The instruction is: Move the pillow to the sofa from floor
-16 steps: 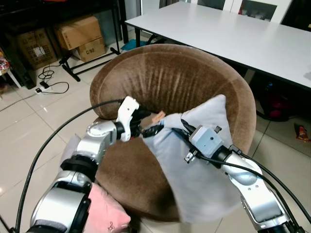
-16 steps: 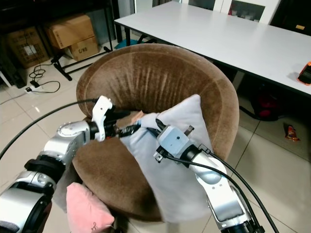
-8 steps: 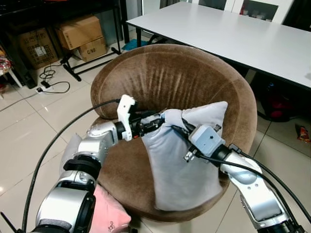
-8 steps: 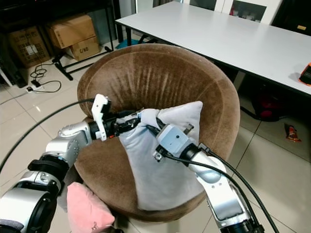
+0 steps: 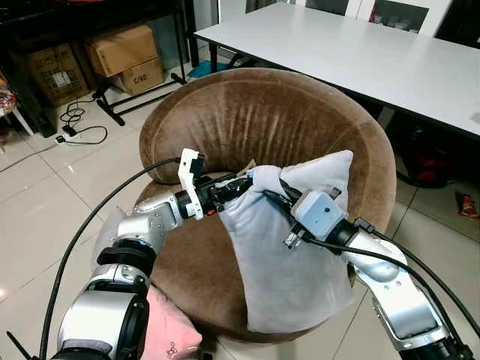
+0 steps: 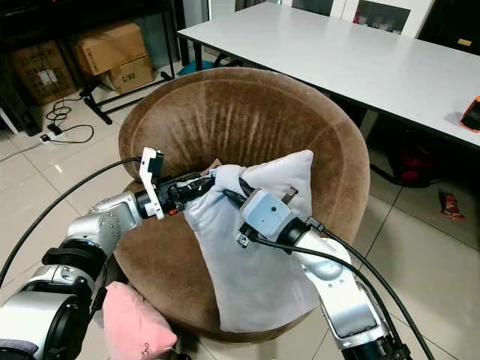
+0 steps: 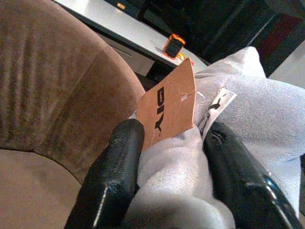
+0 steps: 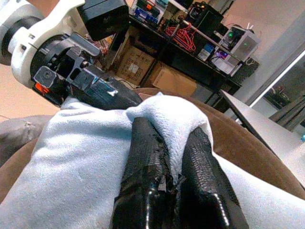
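A pale grey pillow (image 5: pixel 289 255) hangs over the seat of the round brown sofa chair (image 5: pixel 255 120), its lower end just inside the front rim. My left gripper (image 5: pixel 238 182) is shut on the pillow's top corner, next to an orange cardboard tag (image 7: pixel 167 109). My right gripper (image 5: pixel 271 193) is shut on the same bunched corner, right beside the left one. In the right wrist view both black fingers (image 8: pixel 143 157) pinch a fold of the fabric. In the left wrist view the fingers (image 7: pixel 116 167) squeeze cloth between them.
A pink cushion (image 5: pixel 166 330) lies on the tiled floor at the chair's front left. A long white table (image 5: pixel 360 52) stands behind the chair. Cardboard boxes (image 5: pixel 124 52) and cables (image 5: pixel 75 127) sit at the back left. A red object (image 5: pixel 465 206) lies on the floor at right.
The pillow has shifted slightly over the seat front. Both grippers stayed closed on its top corner; the left arm drew back a little.
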Tool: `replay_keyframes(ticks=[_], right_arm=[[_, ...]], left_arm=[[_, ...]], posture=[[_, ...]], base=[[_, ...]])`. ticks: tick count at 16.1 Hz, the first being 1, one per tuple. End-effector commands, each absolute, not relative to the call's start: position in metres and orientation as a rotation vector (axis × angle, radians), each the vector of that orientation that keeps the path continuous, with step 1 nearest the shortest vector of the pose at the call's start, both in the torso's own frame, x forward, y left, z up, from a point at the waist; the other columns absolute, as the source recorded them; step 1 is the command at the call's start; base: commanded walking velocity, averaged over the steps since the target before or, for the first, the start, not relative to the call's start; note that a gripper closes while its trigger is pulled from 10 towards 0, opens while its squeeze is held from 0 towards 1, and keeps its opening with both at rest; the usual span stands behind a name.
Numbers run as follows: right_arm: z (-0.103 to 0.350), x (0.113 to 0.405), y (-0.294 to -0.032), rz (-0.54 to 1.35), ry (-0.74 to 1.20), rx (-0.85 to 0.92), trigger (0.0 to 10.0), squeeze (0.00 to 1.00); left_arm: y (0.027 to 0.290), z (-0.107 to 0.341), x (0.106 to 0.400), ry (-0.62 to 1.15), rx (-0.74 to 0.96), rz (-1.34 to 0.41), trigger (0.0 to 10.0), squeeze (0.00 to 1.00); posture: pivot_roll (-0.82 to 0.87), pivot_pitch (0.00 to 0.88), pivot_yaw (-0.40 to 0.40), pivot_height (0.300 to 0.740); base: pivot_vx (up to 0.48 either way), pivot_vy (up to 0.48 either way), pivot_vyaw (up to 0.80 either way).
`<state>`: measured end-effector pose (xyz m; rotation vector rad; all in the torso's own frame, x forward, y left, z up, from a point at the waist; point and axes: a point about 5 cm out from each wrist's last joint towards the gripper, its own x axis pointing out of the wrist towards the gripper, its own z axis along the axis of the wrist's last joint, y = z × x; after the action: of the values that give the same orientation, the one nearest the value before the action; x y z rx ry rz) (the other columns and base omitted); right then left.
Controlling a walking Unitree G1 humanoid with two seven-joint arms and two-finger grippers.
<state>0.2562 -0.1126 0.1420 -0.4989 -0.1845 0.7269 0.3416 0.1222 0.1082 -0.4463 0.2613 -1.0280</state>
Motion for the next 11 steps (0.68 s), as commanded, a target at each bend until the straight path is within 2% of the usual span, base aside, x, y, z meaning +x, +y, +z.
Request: replay_keyframes(ticks=[1, 7, 11], right_arm=[[0.163, 0.255, -0.104, 0.753, -0.312, -0.504, 10.0, 0.0], [0.161, 0.261, -0.1, 0.738, -0.316, -0.484, 10.0, 0.0], [0.155, 0.284, -0.092, 0.671, -0.309, -0.38, 10.0, 0.0]], left_arm=[[0.114, 0.116, 0.344, 0.25, -0.438, -1.065, 0.0, 0.0], [0.12, 0.111, 0.347, 0.253, -0.381, -0.985, 0.0, 0.0], [0.139, 0.125, 0.363, 0.169, -0.229, -0.792, 0.0, 0.0]], posture=[[-0.14, 0.0, 0.034, 0.74], [-0.14, 0.0, 0.036, 0.74], [-0.13, 0.0, 0.038, 0.74]], base=[[0.0, 0.0, 0.0], [0.0, 0.0, 0.0], [0.0, 0.0, 0.0]])
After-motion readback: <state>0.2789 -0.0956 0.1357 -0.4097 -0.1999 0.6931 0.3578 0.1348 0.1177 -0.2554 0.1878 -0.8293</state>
